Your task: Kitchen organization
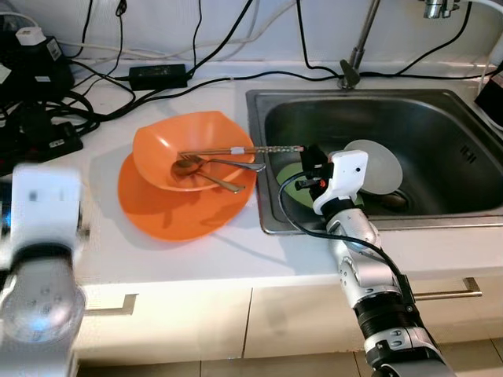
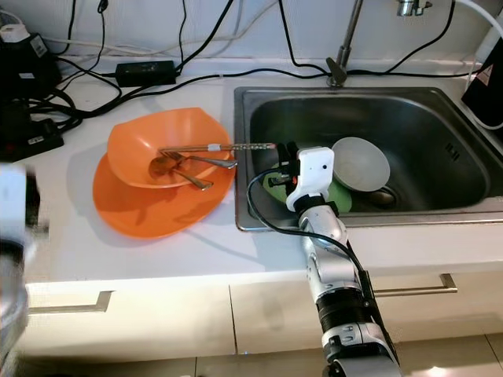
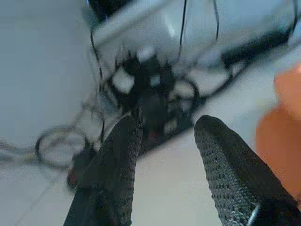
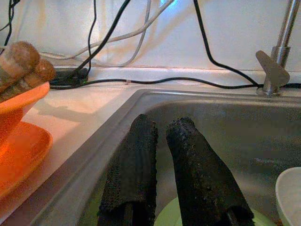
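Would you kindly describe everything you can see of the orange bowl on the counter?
The orange bowl looks like glossy plastic, wide and shallow with a wavy rim. It sits upright on a larger orange plate on the white counter, just left of the sink. Two metal spoons lie in it, and a pair of chopsticks rests across its rim, pointing toward the sink.

A: Bright, even light falls on the white desk (image 1: 196,259); the orange bowl (image 1: 189,149) throws a soft shadow to its left.

B: The left arm (image 1: 39,251) beside that bowl is smeared by motion blur.

A: The left pincer (image 3: 164,141) view is soft throughout, its cables (image 3: 141,89) unfocused.

B: The sink (image 4: 225,122) looks sharp, with a mild sheen.
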